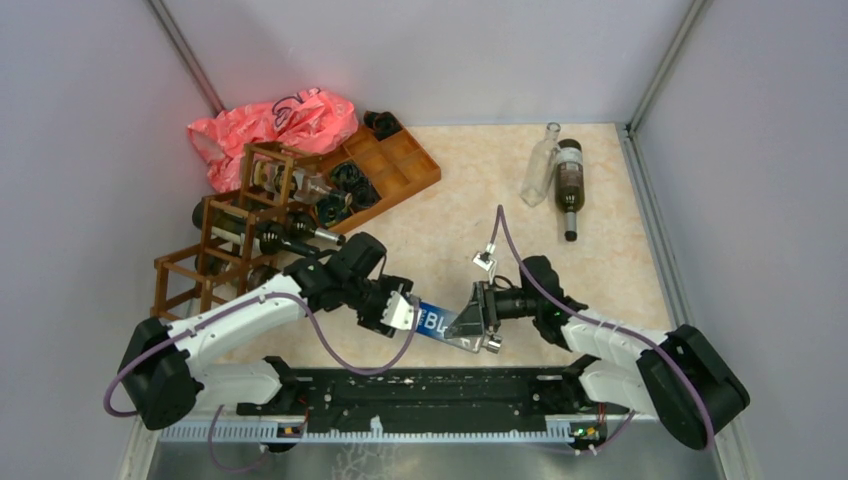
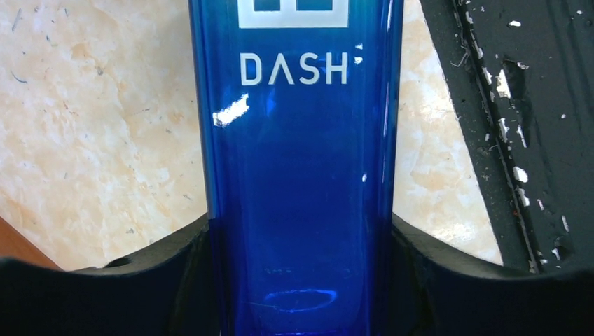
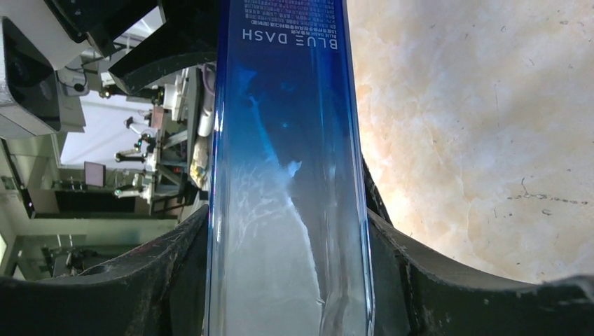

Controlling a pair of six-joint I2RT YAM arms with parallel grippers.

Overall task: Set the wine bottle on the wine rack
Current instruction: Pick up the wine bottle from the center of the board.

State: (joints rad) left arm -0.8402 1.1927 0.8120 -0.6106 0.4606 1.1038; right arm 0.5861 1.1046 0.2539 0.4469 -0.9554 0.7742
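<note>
Slippage threatens the blue wine bottle [image 1: 436, 323], clamped by right pincer as left pincer [image 1: 402, 313] lets go over the worktop [image 1: 450, 200], well short of the wine rack [image 1: 225, 250]: a single grip could let the slick glass twist free.

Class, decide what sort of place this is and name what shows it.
Probably a robot lab test cell: plain grey partition walls around a beige marble-patterned table, two white-and-black robot arms bolted at its near edge, cluttered workbenches beyond.

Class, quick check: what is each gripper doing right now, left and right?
Left gripper: opening to let go of the blue bottle.
Right gripper: closed on the same blue bottle, at its other end.
</note>
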